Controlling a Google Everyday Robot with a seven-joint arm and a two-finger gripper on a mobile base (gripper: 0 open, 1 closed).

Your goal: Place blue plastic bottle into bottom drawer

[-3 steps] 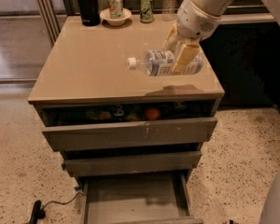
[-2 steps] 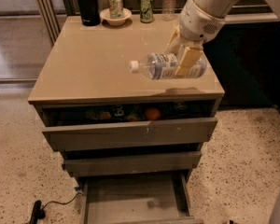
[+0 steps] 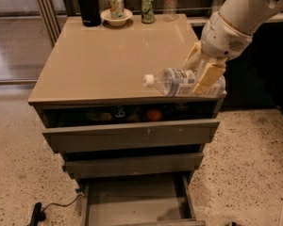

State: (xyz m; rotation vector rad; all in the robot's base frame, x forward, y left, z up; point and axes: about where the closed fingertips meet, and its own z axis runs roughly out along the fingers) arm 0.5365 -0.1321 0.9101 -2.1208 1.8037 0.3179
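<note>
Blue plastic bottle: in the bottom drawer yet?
No, the gripper holds the blue plastic bottle sideways over a front corner of the cabinet top, above the open bottom drawer.

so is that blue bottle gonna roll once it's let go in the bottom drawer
Probably rolls: the blue plastic bottle is round and held sideways by the gripper over the front edge of the cabinet, and the bottom drawer has a flat floor. It looks clear, so likely light and easily nudged.

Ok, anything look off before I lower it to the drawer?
Nothing spilled or damaged. The gripper holds the blue plastic bottle sideways over the cabinet at its front right edge. The top drawer also stands ajar above the open bottom drawer.
</note>
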